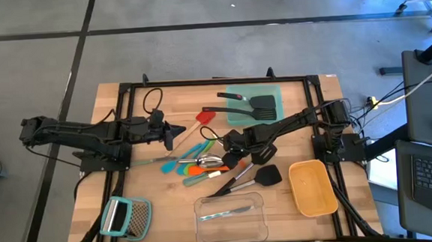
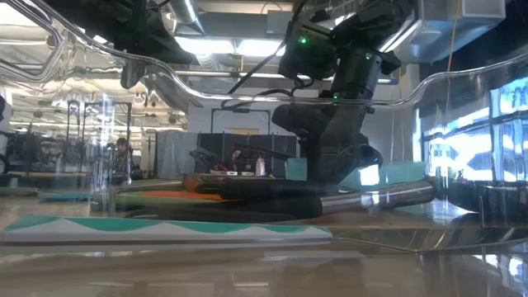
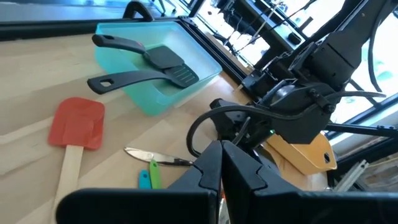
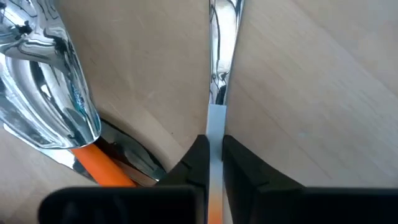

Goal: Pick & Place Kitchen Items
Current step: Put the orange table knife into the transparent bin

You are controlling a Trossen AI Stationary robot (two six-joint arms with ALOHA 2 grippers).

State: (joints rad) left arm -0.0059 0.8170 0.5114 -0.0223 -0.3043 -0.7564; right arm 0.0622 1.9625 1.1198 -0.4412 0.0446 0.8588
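Note:
The kitchen items lie mid-table: a pile of slim teal, orange and green tools [image 1: 192,164], a silver spoon [image 4: 50,81], a wooden-handled red spatula [image 1: 201,120] and two black spatulas with steel handles [image 1: 250,179]. Two more black spatulas [image 1: 254,104] lie in the teal tray [image 1: 233,94]. My right gripper [image 1: 229,153] stands steeply over the right end of the pile, shut on a slim steel tool [image 4: 224,37]. My left gripper [image 1: 177,131] hangs shut and empty above the table, left of the pile. My right gripper pinches the slim steel tool's flat narrow part [image 4: 216,124] between its two fingers [image 4: 198,158]; an orange stretch shows behind them. The fingers come from above, pointing steeply down, one on each side of the tool, across its length. The tool lies on the wooden table.
A yellow container [image 1: 312,186] stands at the near right, and a clear container [image 1: 231,216] holding a small steel utensil sits at the near middle. A box grater with a teal handle [image 1: 126,216] lies at the near left. A black frame [image 1: 214,82] borders the work area.

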